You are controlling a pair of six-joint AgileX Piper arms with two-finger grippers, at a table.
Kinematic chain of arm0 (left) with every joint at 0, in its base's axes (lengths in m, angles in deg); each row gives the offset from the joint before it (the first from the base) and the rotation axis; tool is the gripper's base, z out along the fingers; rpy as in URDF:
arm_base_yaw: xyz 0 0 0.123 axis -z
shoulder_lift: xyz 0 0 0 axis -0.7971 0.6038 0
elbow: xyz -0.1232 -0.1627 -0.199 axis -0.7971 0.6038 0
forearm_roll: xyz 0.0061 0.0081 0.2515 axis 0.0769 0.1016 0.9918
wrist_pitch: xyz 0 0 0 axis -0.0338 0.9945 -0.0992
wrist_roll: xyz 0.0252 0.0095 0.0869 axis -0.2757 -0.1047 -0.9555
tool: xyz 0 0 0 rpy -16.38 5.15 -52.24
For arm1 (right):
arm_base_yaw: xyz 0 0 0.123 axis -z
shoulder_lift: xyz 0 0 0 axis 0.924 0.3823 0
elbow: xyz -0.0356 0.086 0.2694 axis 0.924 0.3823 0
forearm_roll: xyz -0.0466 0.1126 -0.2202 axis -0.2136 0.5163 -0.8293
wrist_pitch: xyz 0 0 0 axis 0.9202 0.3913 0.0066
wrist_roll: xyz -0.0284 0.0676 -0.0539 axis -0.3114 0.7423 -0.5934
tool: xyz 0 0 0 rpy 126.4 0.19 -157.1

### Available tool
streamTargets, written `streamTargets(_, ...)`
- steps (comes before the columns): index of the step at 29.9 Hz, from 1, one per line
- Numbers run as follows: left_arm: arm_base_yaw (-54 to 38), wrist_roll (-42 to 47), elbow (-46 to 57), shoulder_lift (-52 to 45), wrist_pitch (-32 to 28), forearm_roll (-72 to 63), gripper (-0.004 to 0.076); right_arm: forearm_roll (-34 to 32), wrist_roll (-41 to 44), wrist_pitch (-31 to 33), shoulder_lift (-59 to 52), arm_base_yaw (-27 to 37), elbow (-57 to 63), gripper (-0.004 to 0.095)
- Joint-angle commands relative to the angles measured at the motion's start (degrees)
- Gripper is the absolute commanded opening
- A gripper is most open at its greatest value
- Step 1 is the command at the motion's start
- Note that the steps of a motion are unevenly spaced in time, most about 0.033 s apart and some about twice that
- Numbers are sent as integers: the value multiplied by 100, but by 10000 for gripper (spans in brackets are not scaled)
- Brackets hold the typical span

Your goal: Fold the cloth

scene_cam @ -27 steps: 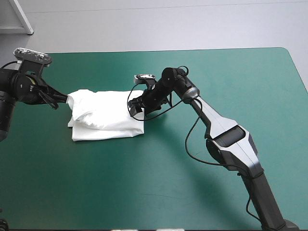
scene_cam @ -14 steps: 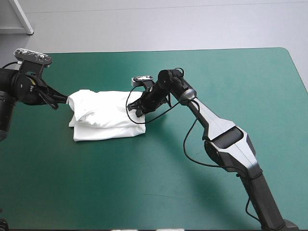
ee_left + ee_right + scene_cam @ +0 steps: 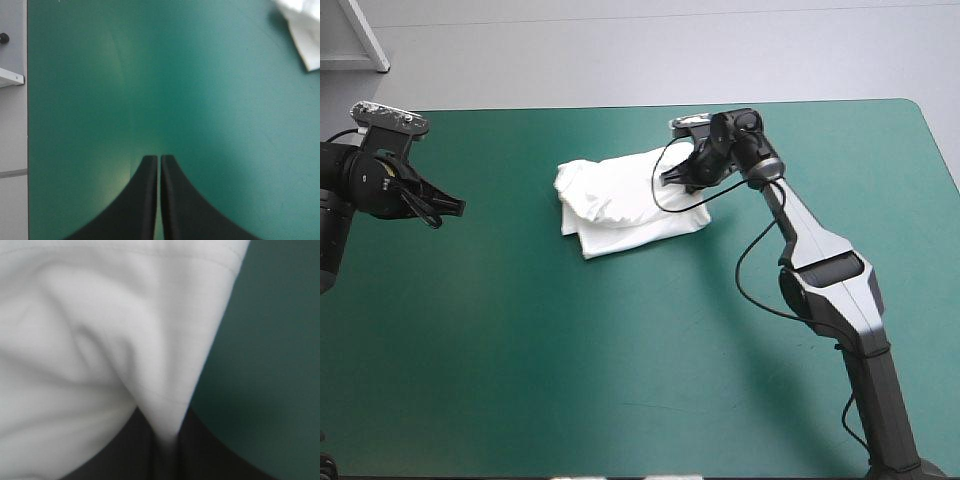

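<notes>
White cloth, folded into a bundle, was what the high view offered: the T-shirt (image 3: 620,195) lay on the teal-green cover (image 3: 620,350), closer to the far edge than the near one and roughly midway across. And there was the right gripper (image 3: 672,178), down at the bundle's right end and touching the fabric. Over near the left edge, the left gripper (image 3: 458,206) pointed toward the shirt but was well apart from it, with bare cover between them.

On to the left wrist view. The left gripper (image 3: 159,158) had its black fingers (image 3: 142,205) pressed together into one pointed arch, only a thin slit between them and nothing held. Bare cover (image 3: 200,100) stretched ahead. A corner of the T-shirt (image 3: 302,30) showed far ahead and off to one side.

Now the right wrist view, and this was the busy one! The right gripper (image 3: 167,436) had its fingers (image 3: 210,462) all but closed, with a fold of the T-shirt (image 3: 75,340) pinched between them. The fabric rose from that pinch and fanned out ahead as a wide, softly creased white field. A stitched hem ran along its far side, and plain cover (image 3: 260,365) showed beside it.
</notes>
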Motion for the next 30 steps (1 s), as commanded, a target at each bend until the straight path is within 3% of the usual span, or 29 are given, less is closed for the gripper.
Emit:
streamTargets(1,-15,15,-172,-195,-223,15,19,-417,211,-151,-465,562,-201,-17)
streamTargets(11,-15,15,-172,-195,-223,15,19,-740,211,-151,-468,2179,-201,-17)
streamTargets(19,-15,15,-172,-195,-270,15,19,-392,157,-146,-478,2864,-201,7)
streamTargets(21,-15,15,-172,-195,-310,15,19,-295,157,-146,-498,2900,-201,130)
streamTargets(26,-15,26,-172,-195,-491,-25,19,-265,218,-138,-601,2900,-201,795)
streamTargets(28,-15,26,-172,-195,-536,-67,19,-202,310,-138,-668,2900,-201,892)
streamTargets(30,-15,26,-172,-195,-600,-91,19,-49,323,-138,-765,2900,-201,870)
